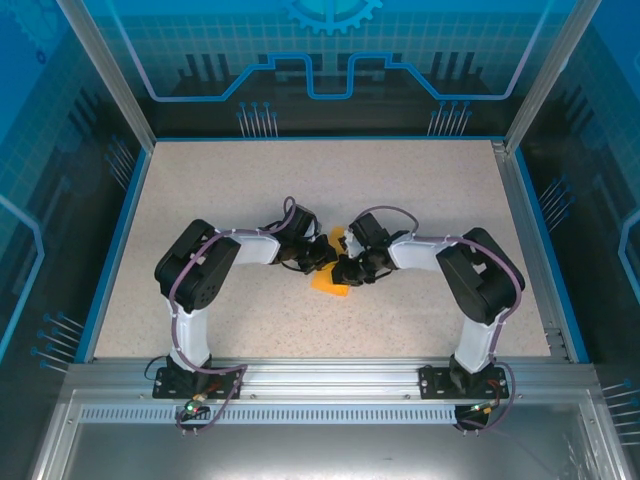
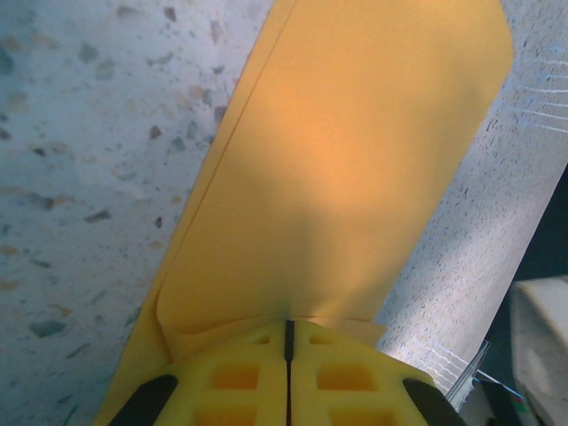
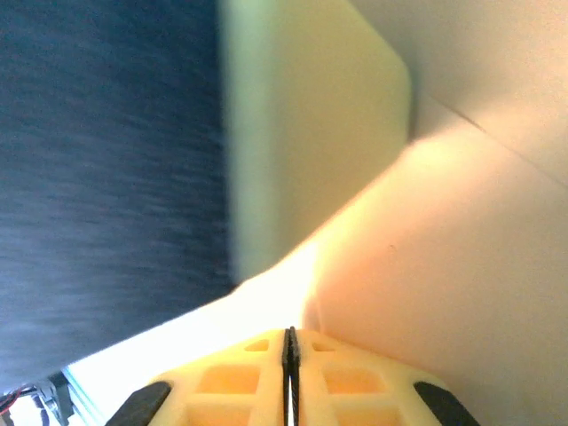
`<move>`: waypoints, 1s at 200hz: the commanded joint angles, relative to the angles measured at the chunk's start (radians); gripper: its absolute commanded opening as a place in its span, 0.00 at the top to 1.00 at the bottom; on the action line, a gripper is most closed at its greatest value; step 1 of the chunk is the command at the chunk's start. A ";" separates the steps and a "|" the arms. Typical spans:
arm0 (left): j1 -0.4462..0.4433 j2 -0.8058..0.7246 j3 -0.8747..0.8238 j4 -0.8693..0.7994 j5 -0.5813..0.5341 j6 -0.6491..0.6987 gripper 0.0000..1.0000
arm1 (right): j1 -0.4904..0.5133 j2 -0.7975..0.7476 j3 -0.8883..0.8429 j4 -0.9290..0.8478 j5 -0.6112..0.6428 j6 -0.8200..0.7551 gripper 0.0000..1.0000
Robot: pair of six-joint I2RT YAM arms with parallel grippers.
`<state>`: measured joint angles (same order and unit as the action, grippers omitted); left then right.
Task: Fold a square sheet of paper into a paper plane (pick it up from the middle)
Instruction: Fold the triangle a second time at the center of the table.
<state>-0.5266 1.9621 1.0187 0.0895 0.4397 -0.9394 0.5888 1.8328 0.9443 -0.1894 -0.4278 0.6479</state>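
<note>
halfway, i'd say: left gripper [image 2: 288, 330] at nine o'clock and right gripper [image 3: 289, 335] at three are at the narrow-folded orange sheet [image 2: 337, 177], no dart yet.

The left arm [image 1: 195, 275] and right arm [image 1: 480, 278] have white shells, black joints and black bases [image 1: 190, 378], with purplish-grey cables [image 1: 290, 204] looping alongside. The fingers [image 2: 240, 377] are yellow, moulded with square pockets and black side pieces.

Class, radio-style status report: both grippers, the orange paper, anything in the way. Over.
Left gripper shut, tips at edge of folded orange paper. Right gripper slightly open, close against the paper. In the way: grippers crowd each other over the table.
</note>
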 commanded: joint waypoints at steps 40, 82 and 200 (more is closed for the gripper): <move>-0.018 0.047 -0.015 -0.082 -0.019 0.023 0.94 | -0.024 0.009 -0.045 -0.009 -0.017 0.002 0.88; -0.018 0.047 -0.016 -0.082 -0.021 0.022 0.94 | -0.031 -0.069 -0.045 -0.016 -0.070 -0.002 0.87; -0.018 0.038 -0.019 -0.084 -0.020 0.021 0.95 | -0.038 -0.090 -0.127 -0.025 -0.062 0.012 0.87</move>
<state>-0.5301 1.9636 1.0187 0.0933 0.4427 -0.9394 0.5556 1.7786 0.8318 -0.1181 -0.5049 0.6659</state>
